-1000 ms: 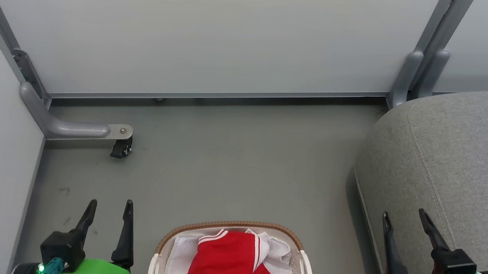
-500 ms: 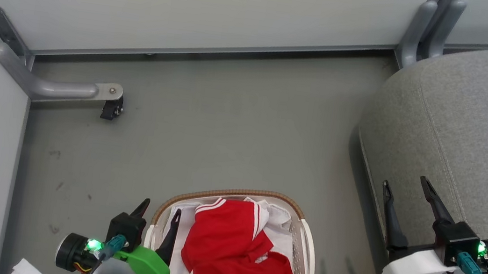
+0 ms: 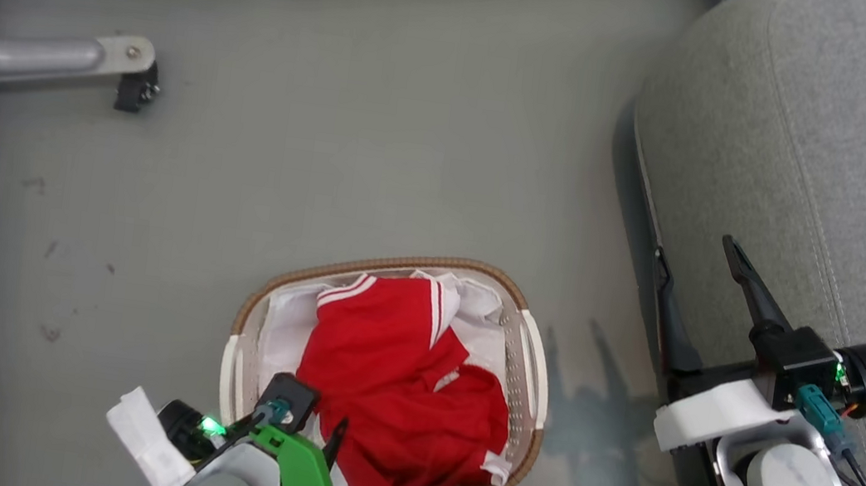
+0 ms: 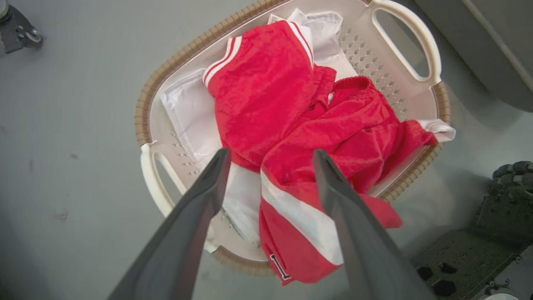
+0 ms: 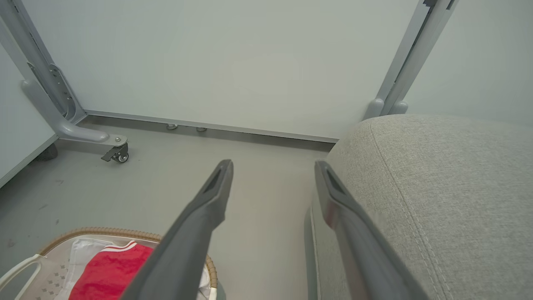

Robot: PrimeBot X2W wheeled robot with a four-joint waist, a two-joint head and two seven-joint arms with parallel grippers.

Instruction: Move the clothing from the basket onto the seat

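We hold our left gripper (image 4: 270,153) over the near end of the basket (image 3: 396,259), fingers apart and clamped on nothing, pointing down at the clothing (image 3: 399,372). The clothing lies in a red heap inside the basket, on the white liner (image 4: 187,108), and one red piece with a white band drapes over the near rim. The basket stands on the grey floor (image 3: 330,137), near the seat (image 3: 834,120) on our right but apart from it. Our right gripper (image 3: 693,246) hangs at the seat's rounded edge, fingers spread and empty. A castor (image 3: 137,85) on a grey frame leg stands well apart at the far left.
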